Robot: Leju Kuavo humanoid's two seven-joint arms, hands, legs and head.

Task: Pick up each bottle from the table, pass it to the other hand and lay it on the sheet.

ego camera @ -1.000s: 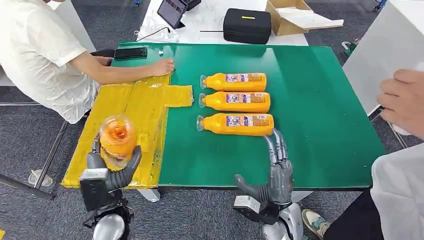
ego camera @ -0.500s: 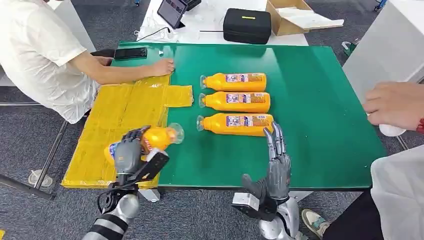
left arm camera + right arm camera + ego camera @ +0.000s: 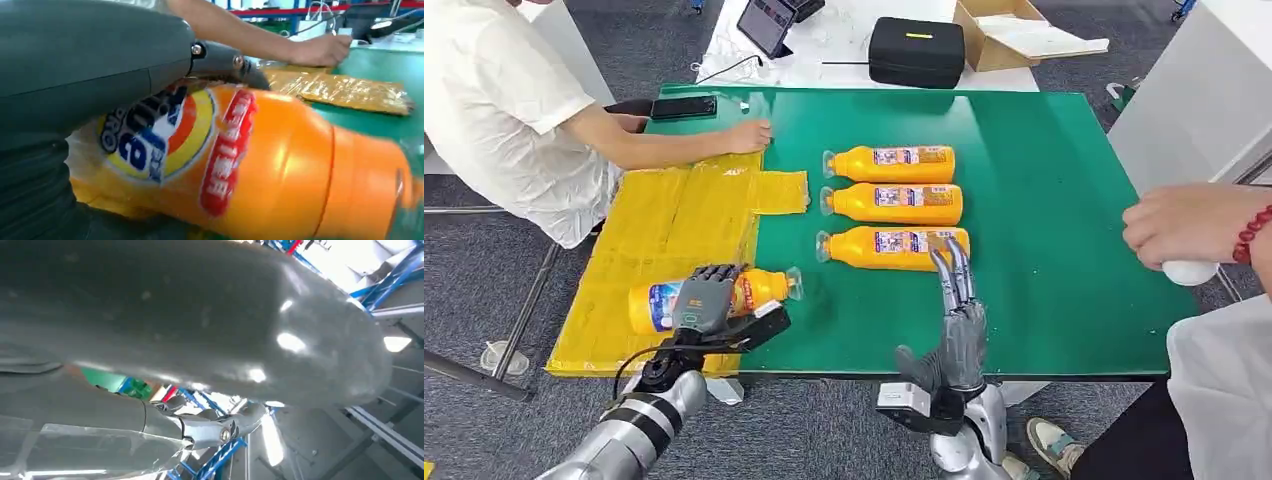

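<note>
Currently the left hand (image 3: 702,300) has its fingers opened over the label band of an orange bottle (image 3: 764,289), which lies on its side at the near edge of the yellow sheet (image 3: 674,215), cap end poking out past the fingertips toward the green table (image 3: 1064,250). Left wrist view confirms it: thumb (image 3: 220,62) and dark fingers sit open around the bottle (image 3: 280,165) mid-body, and the printed film under them looks glossy, so I'd expect it to be slick. Looks full, so likely some heft; round plastic, stiff enough to squeeze without denting but will roll once released, so let go with it flat and settled. Mid-body on the label is the right grab, close to balance; the tapered neck beyond the fingertips is a poor hold. Right hand (image 3: 959,320) holds nothing, fingers straight and close together, tips up well clear of the nearest bottle (image 3: 892,248) of the three lying in a row on the table. A person's hand (image 3: 749,134) rests at the far end of the sheet, another person's hand (image 3: 1189,225) well off to the outer side of the right fingers
</note>
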